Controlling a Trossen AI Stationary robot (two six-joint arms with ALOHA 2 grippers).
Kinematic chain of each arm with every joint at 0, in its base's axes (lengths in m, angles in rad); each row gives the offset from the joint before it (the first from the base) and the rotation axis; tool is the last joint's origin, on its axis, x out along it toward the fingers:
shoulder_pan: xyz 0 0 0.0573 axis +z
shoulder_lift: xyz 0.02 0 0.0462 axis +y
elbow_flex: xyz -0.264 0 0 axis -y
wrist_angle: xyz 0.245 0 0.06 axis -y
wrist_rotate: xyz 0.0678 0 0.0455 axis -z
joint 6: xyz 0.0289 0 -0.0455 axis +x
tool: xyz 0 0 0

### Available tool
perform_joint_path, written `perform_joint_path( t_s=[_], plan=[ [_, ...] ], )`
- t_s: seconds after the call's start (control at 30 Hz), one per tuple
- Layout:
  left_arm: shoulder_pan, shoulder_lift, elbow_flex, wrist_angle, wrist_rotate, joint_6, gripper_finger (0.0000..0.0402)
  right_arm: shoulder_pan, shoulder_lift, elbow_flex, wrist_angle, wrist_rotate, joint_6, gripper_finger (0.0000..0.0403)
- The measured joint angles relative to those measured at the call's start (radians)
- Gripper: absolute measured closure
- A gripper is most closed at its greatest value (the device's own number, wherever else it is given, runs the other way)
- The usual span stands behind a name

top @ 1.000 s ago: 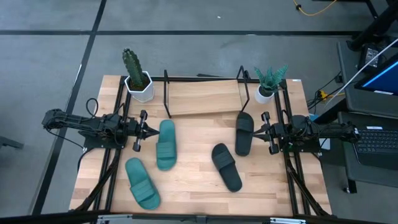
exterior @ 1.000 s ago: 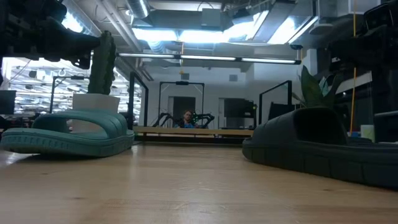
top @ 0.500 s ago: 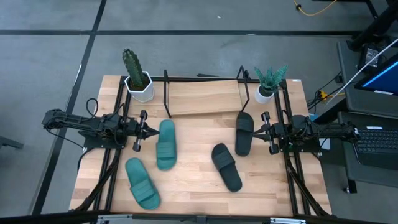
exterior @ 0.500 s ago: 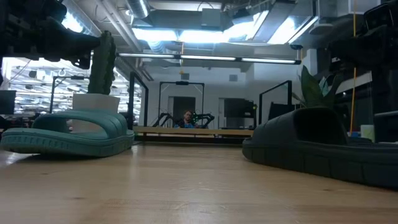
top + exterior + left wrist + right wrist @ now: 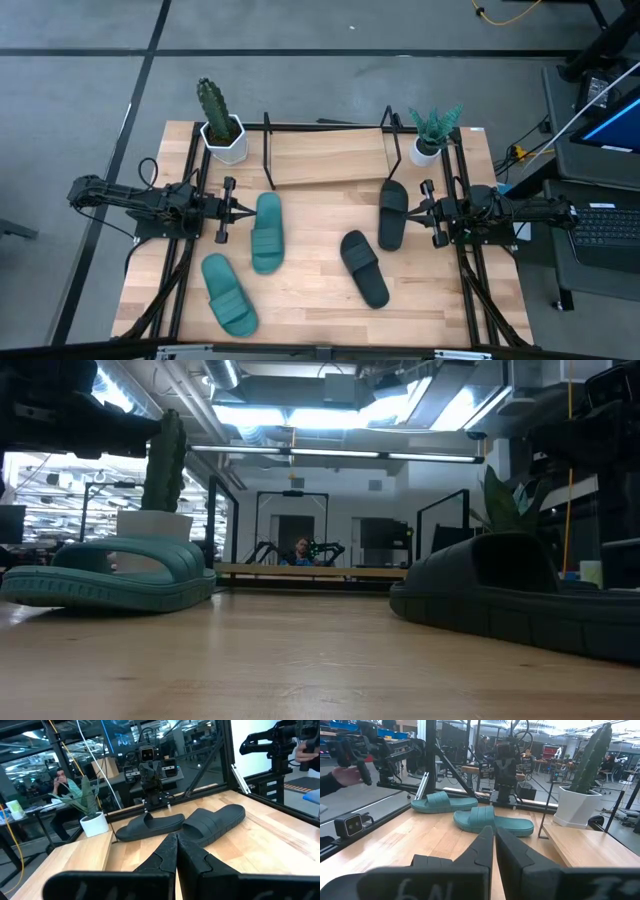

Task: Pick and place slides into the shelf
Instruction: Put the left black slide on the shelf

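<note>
Four rubbery slide sandals lie loose on the light wooden table (image 5: 310,290), none on the shelf. Largest first: the low shelf of thin black rods with a pale wooden board (image 5: 325,158) sits at the table's far edge, between a white pot with a tall green cactus (image 5: 221,128) and a smaller white pot with a spiky teal-leaved plant (image 5: 430,138).

One teal-green slide (image 5: 267,231) lies in front of the shelf's left end, lengthwise toward it, just beside the left gripper (image 5: 240,211). The second teal-green slide (image 5: 228,292) lies nearer the table's front edge, angled, apart from the first. One black slide (image 5: 392,213) lies with its far end at the shelf's right corner, near the right gripper (image 5: 414,211). The other black slide (image 5: 364,267) lies angled just in front of it, close beside but whether touching is unclear.

Both arms hang low over the table, one at each side rail, grippers pointing inward toward each other. Left wrist view: fingers (image 5: 165,855) pressed together, holding nothing (both black slides beyond them). Right wrist view: fingers (image 5: 482,842) likewise closed and empty, both teal slides ahead.

Beyond the table, a person (image 5: 61,780) sits in the background, and a hand holding a dark device (image 5: 345,770) shows at the side.
</note>
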Motion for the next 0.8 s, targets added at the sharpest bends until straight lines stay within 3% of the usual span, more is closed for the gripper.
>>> perform_joint_path(
  t_s=[0.1,0.2,0.33,0.7,0.8],
  plan=[
    [0.000,0.000,0.000,0.006,0.000,-0.018,0.0401,0.000,0.000,0.000,0.000,0.000,0.000,0.0379],
    [-0.001,0.000,0.000,0.008,0.027,-0.167,0.0401,0.000,0.000,0.000,0.000,0.000,0.000,0.0379],
    [-0.001,0.000,0.000,0.013,0.034,-0.242,0.0401,0.000,0.000,0.000,0.000,0.001,0.000,0.0379],
    [-0.001,0.000,0.000,0.022,0.033,-0.245,0.0401,0.000,0.000,0.000,0.000,0.003,-0.001,0.0379],
    [0.000,0.000,0.000,0.042,-0.016,-0.226,0.0401,0.000,0.000,0.000,0.000,0.003,-0.001,0.0379]
  ],
)
